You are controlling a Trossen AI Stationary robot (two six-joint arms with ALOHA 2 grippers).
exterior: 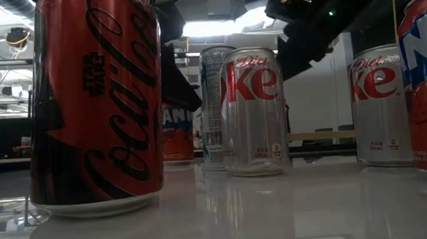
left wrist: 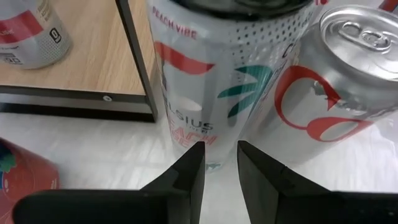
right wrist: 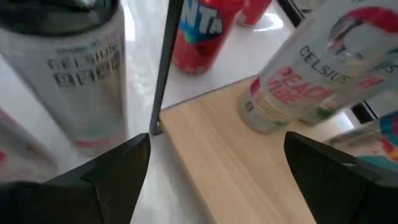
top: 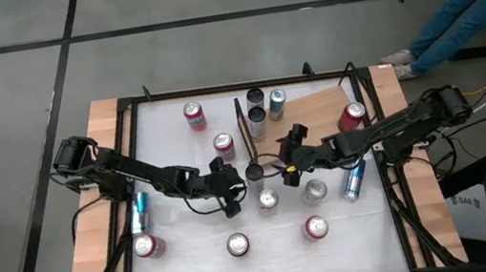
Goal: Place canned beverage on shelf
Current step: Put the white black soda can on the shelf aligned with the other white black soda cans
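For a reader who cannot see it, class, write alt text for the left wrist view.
The left gripper, fingers nearly together and holding nothing, points at a tall silver Celsius can standing on the white table. A silver Diet Coke can stands beside it, and the corner of the wooden shelf with another can on it lies on the other side.

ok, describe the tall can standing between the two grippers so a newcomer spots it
Find the light-brown wooden shelf board on the white table. Just off its corner, at the foot of the thin black upright frame, stands a slim white Celsius can. It is taller and narrower than the silver Diet Coke can beside it, and dark-topped.
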